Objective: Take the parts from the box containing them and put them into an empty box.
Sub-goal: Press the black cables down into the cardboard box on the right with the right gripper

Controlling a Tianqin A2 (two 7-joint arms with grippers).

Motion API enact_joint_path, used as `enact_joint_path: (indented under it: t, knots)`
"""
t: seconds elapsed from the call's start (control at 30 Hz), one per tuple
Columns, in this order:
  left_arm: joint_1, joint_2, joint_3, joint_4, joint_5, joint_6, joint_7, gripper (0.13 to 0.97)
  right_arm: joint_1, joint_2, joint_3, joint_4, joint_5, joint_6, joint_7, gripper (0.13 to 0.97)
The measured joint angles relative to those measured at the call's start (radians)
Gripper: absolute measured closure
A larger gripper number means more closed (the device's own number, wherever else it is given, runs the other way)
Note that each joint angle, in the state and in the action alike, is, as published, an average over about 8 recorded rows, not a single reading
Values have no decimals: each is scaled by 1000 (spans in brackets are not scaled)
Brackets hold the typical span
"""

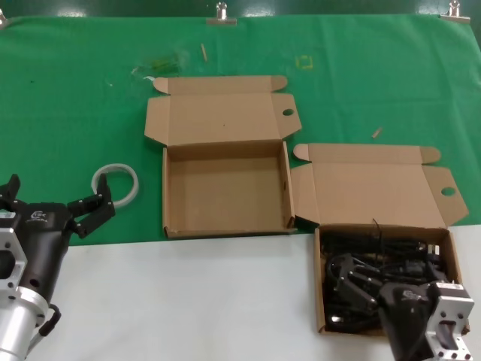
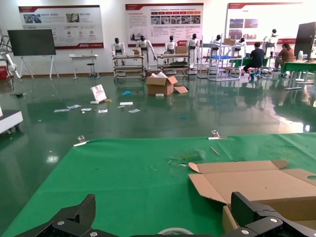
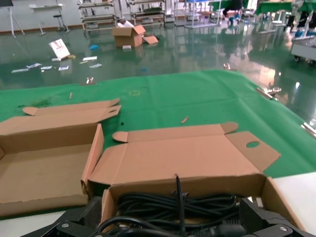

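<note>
Currently the right gripper, fingers spread, sits over the parts in the full box; closing comes next. Left gripper idles spread beside the empty box.

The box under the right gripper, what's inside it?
The box containing them holds a tangle of black cables. The right gripper is open and covers part of it; the floor beneath stays hidden.

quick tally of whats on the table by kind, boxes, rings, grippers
Cardboard boxes: 2, the empty box and the box of black parts
White rings: 1, the ring on the green cloth
Grippers: 2, the left gripper, fingers open, and the right gripper over the parts
Total: 5
</note>
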Motion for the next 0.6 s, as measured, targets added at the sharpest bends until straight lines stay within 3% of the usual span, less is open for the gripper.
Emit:
enact_joint_path:
  t: [0.27, 0.6]
  knots:
    - [0, 0, 0, 0, 0, 0, 0, 132, -3, 0, -35, 43, 172, 94, -220, 129]
    - [0, 0, 0, 0, 0, 0, 0, 132, -72, 0, 49, 166, 433, 194, -608, 129]
